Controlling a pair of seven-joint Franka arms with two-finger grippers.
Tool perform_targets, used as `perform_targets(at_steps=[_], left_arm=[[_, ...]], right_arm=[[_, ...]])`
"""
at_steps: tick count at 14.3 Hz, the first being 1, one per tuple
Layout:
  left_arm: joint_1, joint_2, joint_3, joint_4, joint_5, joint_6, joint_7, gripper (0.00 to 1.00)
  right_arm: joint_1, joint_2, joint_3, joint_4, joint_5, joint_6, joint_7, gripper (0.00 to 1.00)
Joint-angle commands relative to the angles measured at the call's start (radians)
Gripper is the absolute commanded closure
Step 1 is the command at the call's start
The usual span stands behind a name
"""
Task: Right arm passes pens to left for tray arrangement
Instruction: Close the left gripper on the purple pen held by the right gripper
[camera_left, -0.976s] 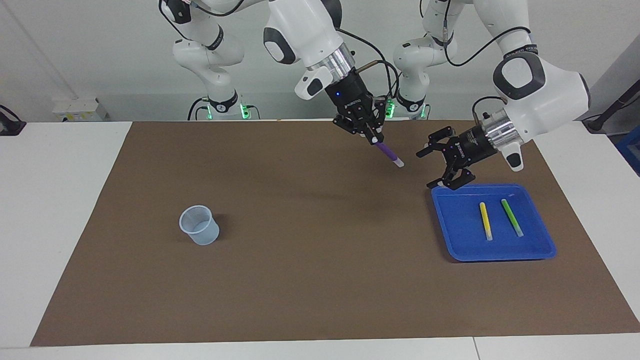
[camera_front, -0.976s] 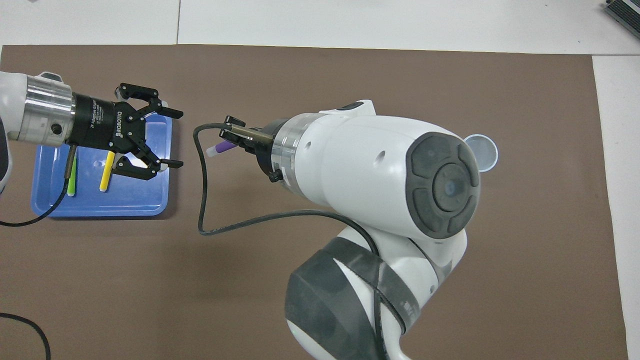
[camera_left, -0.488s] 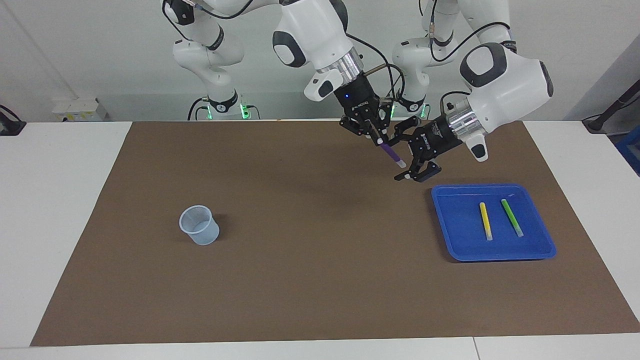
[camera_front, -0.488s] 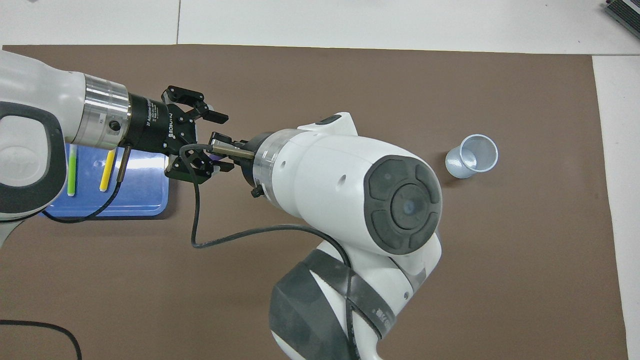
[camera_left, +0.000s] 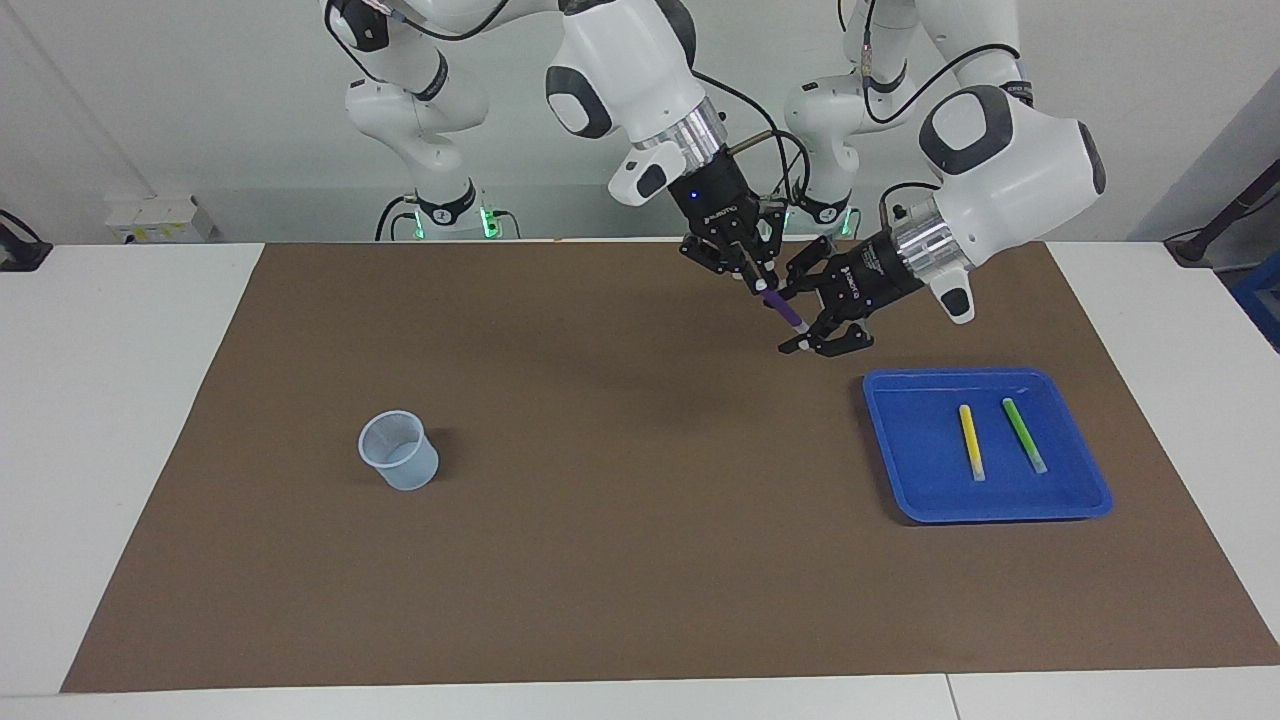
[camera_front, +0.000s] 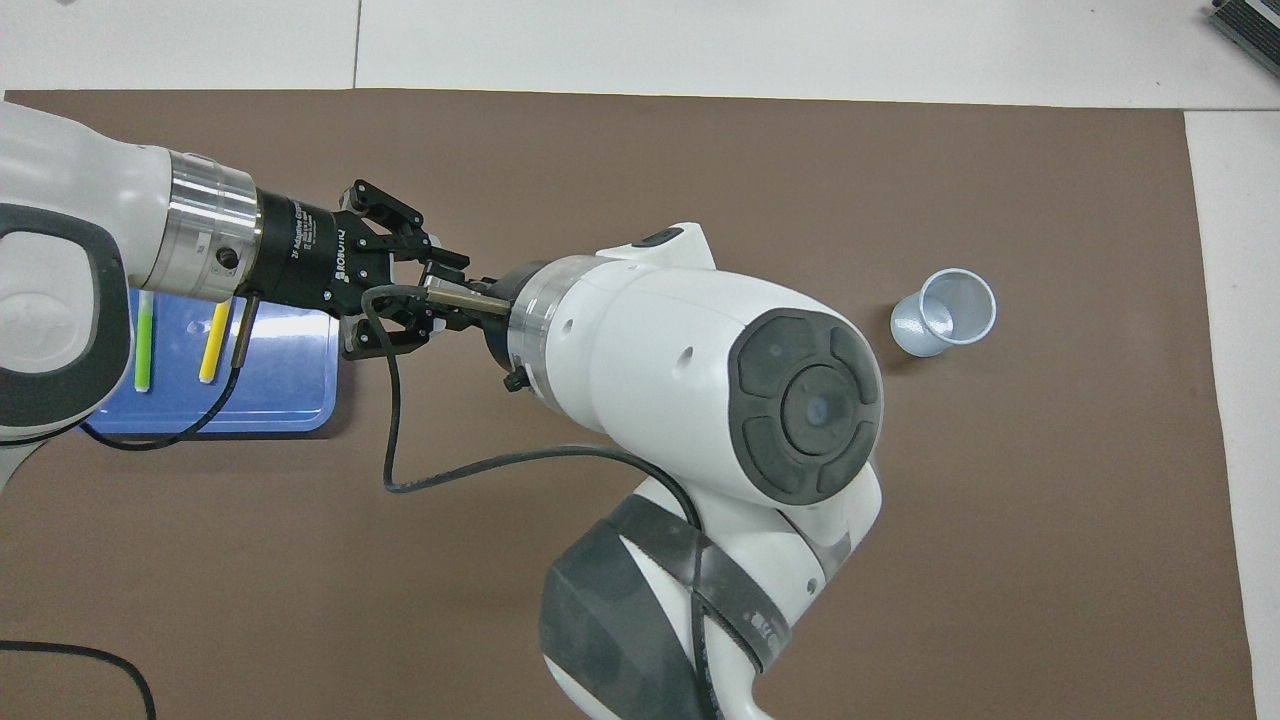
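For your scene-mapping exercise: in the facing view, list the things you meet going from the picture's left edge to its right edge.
Cup → purple pen, held in the air between the two grippers → tray rim → yellow pen → green pen.

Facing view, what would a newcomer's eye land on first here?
The two arms meeting in the air over the brown mat: the right gripper holds the purple pen slanting down, and the left gripper has its jaws around the pen's lower end. Next comes the bright blue tray toward the left arm's end of the table, with the yellow pen and the green pen lying side by side in it.
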Motion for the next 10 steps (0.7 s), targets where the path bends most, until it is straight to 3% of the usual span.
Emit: perform_targets(at_steps=[1, 3, 4, 10], left_arm=[[0.007, -0.027, 0.006, -0.020, -0.005, -0.032, 0.074, 0.66], [0.012, -0.027, 0.006, -0.020, -0.007, -0.035, 0.075, 0.93], [0.012, -0.027, 0.006, -0.021, -0.007, -0.035, 0.077, 1.00], [0.012, -0.027, 0.009, -0.021, -0.007, -0.038, 0.104, 1.00]], right_arm=[[0.002, -0.002, 0.002, -0.011, -0.019, 0.026, 0.028, 1.00], [0.003, -0.002, 0.002, -0.011, -0.019, 0.027, 0.028, 1.00], [0.003, -0.002, 0.002, -0.011, -0.019, 0.028, 0.028, 1.00], [0.011, -0.001, 0.002, -0.011, -0.019, 0.024, 0.025, 1.00]])
